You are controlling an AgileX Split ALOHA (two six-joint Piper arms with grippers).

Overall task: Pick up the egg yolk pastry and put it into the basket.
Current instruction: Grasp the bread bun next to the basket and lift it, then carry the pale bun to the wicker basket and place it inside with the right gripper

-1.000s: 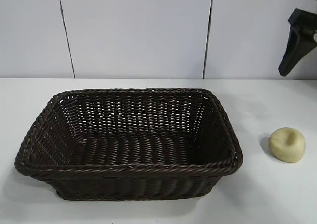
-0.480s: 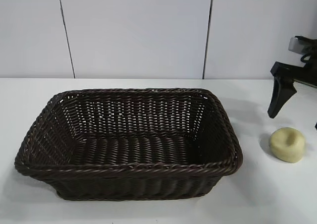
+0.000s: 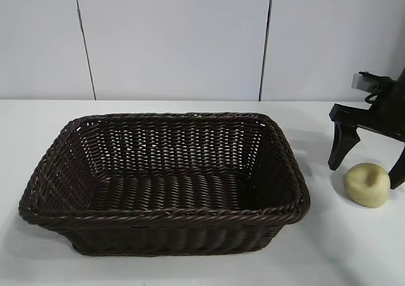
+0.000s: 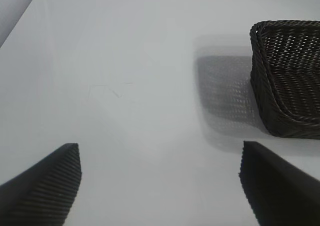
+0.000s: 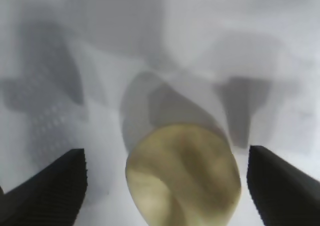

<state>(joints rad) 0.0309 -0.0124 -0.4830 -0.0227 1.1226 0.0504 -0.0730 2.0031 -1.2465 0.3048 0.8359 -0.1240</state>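
since the earlier frame the right gripper (image 3: pixel 367 166) has dropped from the upper corner to straddle the egg yolk pastry (image 3: pixel 367 184). basket (image 3: pixel 166 214) sits mid-desk (image 3: pixel 190 270), pastry just right of it. right jaws wide, nothing gripped. left gripper (image 4: pixel 160 186) parked, wide. step: grasp; next needs closing, then lifting.

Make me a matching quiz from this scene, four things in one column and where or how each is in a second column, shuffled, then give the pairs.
Things:
1. egg yolk pastry
2. basket
3. right gripper
4. left gripper

States:
A. dark brown wicker, nothing inside
B. jaws wide, over bare table beside the basket
C. pale yellow, on the table right of the basket
D. jaws straddling the pastry, not yet closed on it

Pairs: 1-C, 2-A, 3-D, 4-B
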